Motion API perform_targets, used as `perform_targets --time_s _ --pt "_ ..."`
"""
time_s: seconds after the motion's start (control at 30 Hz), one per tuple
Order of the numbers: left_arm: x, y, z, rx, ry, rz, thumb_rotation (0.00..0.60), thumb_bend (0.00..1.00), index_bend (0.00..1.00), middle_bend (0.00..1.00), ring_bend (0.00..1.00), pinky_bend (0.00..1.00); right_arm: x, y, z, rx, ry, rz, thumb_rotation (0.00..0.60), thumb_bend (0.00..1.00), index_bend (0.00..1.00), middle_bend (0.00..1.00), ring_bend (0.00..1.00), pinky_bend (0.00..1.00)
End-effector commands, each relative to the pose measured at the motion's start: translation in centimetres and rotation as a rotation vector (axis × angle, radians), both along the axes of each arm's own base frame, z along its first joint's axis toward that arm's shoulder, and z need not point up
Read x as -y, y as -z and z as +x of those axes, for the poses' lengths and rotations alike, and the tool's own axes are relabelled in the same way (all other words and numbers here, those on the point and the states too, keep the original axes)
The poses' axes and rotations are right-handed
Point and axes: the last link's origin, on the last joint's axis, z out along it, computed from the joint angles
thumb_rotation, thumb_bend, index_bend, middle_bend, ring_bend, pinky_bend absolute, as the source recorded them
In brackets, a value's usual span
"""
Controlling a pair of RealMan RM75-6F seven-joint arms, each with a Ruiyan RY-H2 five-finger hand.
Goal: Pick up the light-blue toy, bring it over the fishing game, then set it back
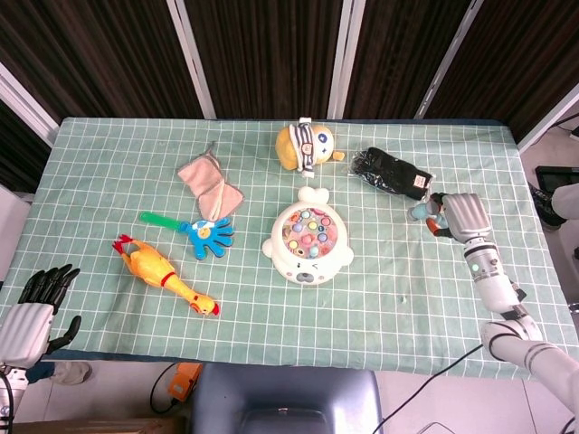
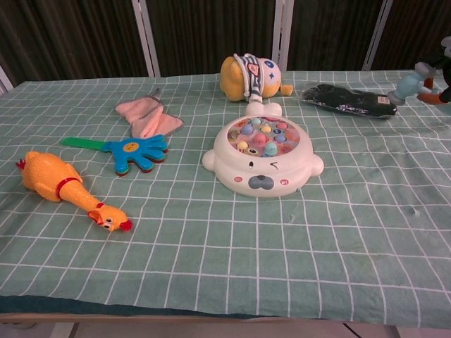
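Note:
My right hand [image 1: 460, 217] grips the light-blue toy [image 1: 423, 212], a small mallet with an orange part, and holds it in the air right of the fishing game. In the chest view the toy [image 2: 414, 77] hangs high at the right edge, with only a sliver of the right hand [image 2: 445, 67] showing. The white, seal-shaped fishing game [image 1: 308, 240] with coloured knobs sits at the table's middle [image 2: 264, 155]. My left hand [image 1: 34, 312] hangs open off the table's near left corner, holding nothing.
A black pouch [image 1: 392, 173] lies just behind the raised toy. A striped yellow plush [image 1: 306, 146] sits behind the game. To the left lie a pink cloth [image 1: 209, 183], a blue hand clapper [image 1: 199, 231] and a rubber chicken [image 1: 163, 274].

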Motion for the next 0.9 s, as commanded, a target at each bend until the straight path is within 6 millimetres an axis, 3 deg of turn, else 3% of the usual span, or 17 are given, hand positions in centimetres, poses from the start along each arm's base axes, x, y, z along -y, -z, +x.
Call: perform_targets --time_s 0.03,0.2,0.33,0.57,0.77,0.9 --pt "0.0 0.0 0.0 0.000 0.002 -0.002 0.600 0.41 0.05 0.03 0.00 0.02 -0.6 -2.1 1.8 -0.065 -0.024 -0.007 0.600 0.53 1.00 0.69 0.74 0.88" --pt "0.1 0.2 0.1 -0.003 0.004 -0.007 0.600 0.41 0.05 0.03 0.00 0.02 -0.7 -1.7 6.1 -0.152 -0.087 0.039 0.600 0.53 1.00 0.69 0.74 0.88" --pt "0.1 0.1 0.1 -0.004 0.003 -0.003 0.600 0.41 0.05 0.03 0.00 0.02 -0.4 -0.1 10.3 -0.214 -0.145 0.085 0.600 0.53 1.00 0.69 0.74 0.87" --pt "0.4 -0.3 0.1 0.011 0.010 0.003 0.600 0.41 0.05 0.03 0.00 0.02 0.1 5.9 16.7 -0.348 -0.226 0.190 0.600 0.53 1.00 0.69 0.73 0.87" --pt "0.5 -0.7 -0.1 0.019 0.009 0.006 0.600 0.41 0.05 0.03 0.00 0.02 -0.4 10.1 19.8 -0.454 -0.288 0.234 0.600 0.53 1.00 0.69 0.73 0.86" --pt "0.7 -0.8 0.0 0.024 0.013 0.009 0.600 0.41 0.05 0.03 0.00 0.02 -1.2 11.3 20.7 -0.470 -0.312 0.262 0.600 0.53 1.00 0.69 0.73 0.86"
